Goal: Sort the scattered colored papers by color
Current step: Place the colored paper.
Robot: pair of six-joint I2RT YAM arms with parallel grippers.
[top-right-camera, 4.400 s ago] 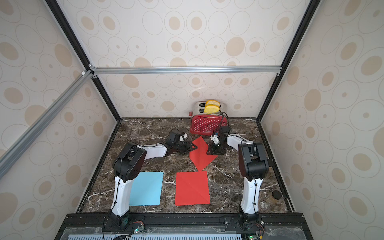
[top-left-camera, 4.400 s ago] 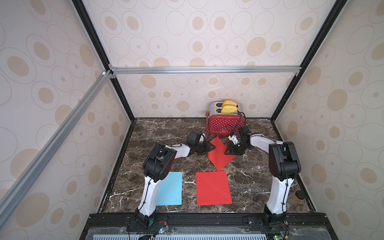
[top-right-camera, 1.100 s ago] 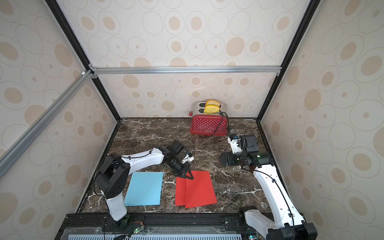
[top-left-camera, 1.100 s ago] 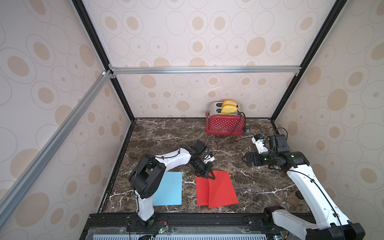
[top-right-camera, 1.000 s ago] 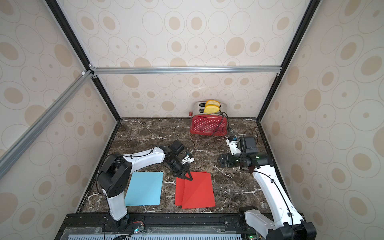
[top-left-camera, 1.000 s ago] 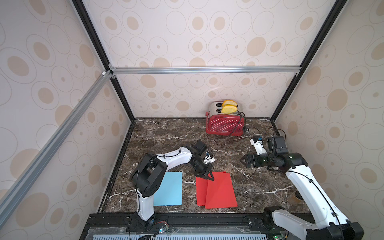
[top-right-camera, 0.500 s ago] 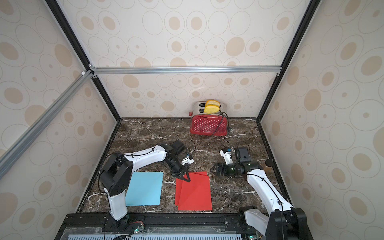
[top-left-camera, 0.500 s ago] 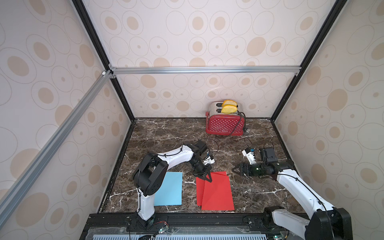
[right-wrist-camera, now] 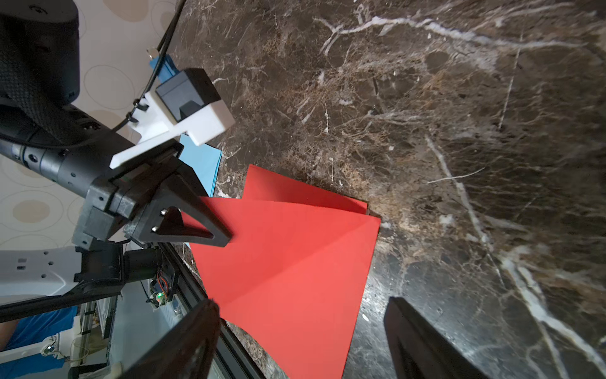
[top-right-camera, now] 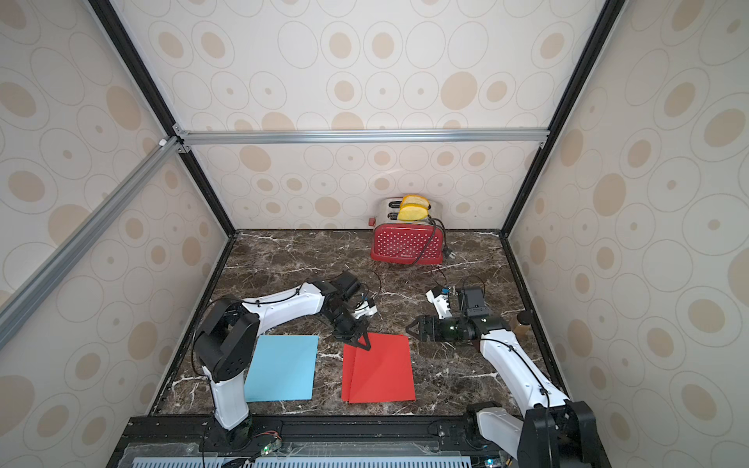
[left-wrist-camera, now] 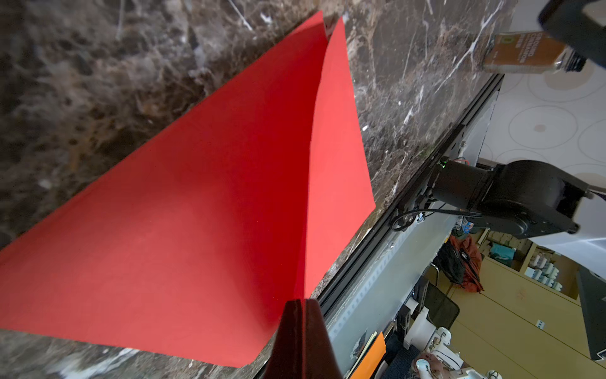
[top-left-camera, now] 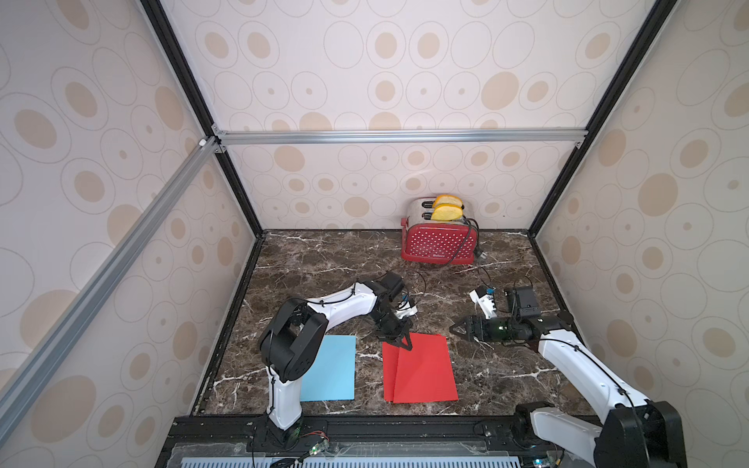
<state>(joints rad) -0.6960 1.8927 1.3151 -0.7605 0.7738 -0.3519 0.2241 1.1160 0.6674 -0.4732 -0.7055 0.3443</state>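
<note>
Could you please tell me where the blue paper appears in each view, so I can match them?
In a top view: the blue paper lies flat near the front, apart from the red papers.
In a top view: the same spot.
Left wrist: not in it.
Right wrist: a sliver behind the left gripper.
Shared landmark: the red papers, in all four views.

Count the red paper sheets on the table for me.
2. The lower red sheet lies flat at the table's front; the upper red sheet overlaps it, one corner pinched by the left pincer. More could hide beneath.
</note>
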